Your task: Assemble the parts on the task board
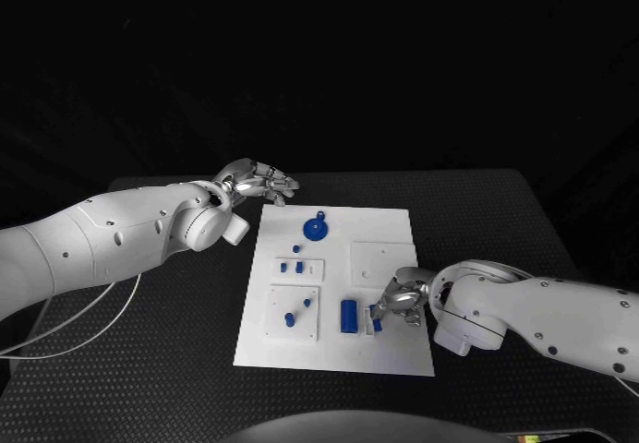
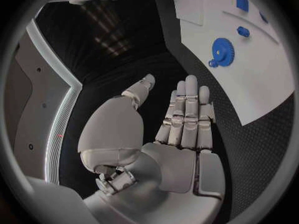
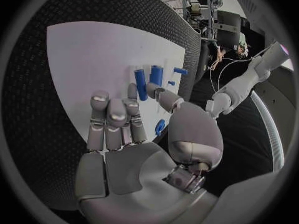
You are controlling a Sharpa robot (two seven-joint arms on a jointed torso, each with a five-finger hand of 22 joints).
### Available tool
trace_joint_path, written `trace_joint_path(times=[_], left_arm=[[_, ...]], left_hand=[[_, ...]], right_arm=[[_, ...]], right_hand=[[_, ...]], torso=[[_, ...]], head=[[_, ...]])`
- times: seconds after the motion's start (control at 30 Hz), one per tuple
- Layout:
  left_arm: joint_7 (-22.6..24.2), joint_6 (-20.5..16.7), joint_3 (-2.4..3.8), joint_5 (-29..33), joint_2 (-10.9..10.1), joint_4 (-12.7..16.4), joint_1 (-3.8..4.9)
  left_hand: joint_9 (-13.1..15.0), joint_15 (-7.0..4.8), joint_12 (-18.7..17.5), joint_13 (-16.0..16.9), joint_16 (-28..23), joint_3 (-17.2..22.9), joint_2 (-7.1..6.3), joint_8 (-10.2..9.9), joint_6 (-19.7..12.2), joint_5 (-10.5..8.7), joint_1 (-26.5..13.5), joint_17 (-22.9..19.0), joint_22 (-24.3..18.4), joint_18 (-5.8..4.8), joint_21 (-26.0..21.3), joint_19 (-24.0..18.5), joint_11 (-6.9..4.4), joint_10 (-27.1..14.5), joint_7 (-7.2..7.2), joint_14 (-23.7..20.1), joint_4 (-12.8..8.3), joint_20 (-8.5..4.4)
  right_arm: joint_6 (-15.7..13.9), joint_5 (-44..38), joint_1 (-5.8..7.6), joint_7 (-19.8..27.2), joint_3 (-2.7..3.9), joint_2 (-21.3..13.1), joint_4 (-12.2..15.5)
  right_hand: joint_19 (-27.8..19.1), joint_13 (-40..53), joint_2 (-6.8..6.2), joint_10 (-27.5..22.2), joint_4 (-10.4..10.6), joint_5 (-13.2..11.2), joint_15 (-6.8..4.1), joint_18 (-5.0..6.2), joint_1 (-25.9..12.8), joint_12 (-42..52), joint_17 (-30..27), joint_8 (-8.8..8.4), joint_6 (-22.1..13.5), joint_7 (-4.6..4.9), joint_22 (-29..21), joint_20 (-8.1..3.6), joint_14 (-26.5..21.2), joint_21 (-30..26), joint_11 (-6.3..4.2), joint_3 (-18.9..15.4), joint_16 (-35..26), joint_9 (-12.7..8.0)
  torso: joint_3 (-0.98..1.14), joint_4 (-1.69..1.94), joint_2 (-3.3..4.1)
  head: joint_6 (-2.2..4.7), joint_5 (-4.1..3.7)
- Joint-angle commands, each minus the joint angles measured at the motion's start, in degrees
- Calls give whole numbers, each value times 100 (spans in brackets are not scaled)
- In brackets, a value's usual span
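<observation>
right hand (image 1: 400, 300) is nearest me, fingers apart over the board's (image 1: 386, 360) right side, holding a blue cylinder between thumb and finger, with another blue cylinder (image 1: 349, 316) just beside its fingertips. left hand (image 1: 259, 180) hovers flat and empty off the far corner, the blue gear (image 1: 316, 228) near it. small pegs (image 1: 291, 319) look seated; i judge most assembly remains.

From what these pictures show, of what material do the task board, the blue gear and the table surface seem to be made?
Task board: likely plastic or painted sheet; flat, white, matte, no glare.
Blue gear: probably moulded or printed plastic; even blue colour, dull sheen.
Table: black mat, perhaps rubber or woven; its fine dotted texture shows in the right wrist view.
</observation>
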Motion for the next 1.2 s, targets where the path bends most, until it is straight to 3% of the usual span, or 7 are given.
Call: trace_joint_path(times=[0.03,0.33,0.9,1.2], left_arm=[[26,76,3,10,5,16,6],[23,83,3,9,4,24,6],[19,86,3,8,-6,24,6],[20,85,3,7,-1,32,6]], left_hand=[[-6,35,38,-7,-26,-1,48,23,-28,0,29,9,7,28,-39,-37,-16,-42,-13,-13,24,1],[-7,36,39,-7,-27,-1,52,24,-28,1,29,11,10,27,-41,-36,-15,-43,-13,-13,27,2],[-9,37,39,-9,-33,-3,51,26,-29,1,36,16,15,26,-46,-37,-15,-44,-13,-15,26,2],[-11,37,40,-9,-35,-4,52,27,-30,1,39,18,18,26,-49,-37,-15,-44,-13,-15,27,3]], right_arm=[[8,203,-2,-39,-1,35,-20],[149,68,-34,-91,-1,147,-102],[192,-14,-128,-109,-1,175,-189],[97,-30,-148,-57,-1,223,-214]], right_hand=[[1,14,-4,-21,8,-34,8,86,-72,-38,7,-23,6,18,-7,-15,-19,13,30,-52,-26,-6],[-14,57,17,-41,37,-225,10,86,-149,-52,25,-24,8,18,-12,-12,-36,11,30,-102,-41,-12],[-20,74,39,-50,65,-259,9,86,-183,-57,37,-22,16,15,-15,-12,-40,10,27,-102,-44,-14],[-23,79,37,-53,69,-266,8,86,-194,-59,32,-23,14,15,-15,-11,-46,9,27,-105,-49,-15]], torso=[[7,2,-2],[7,1,2],[10,-11,-4],[13,-4,4]], head=[[-3,5],[-2,16],[-53,50],[-37,66]])
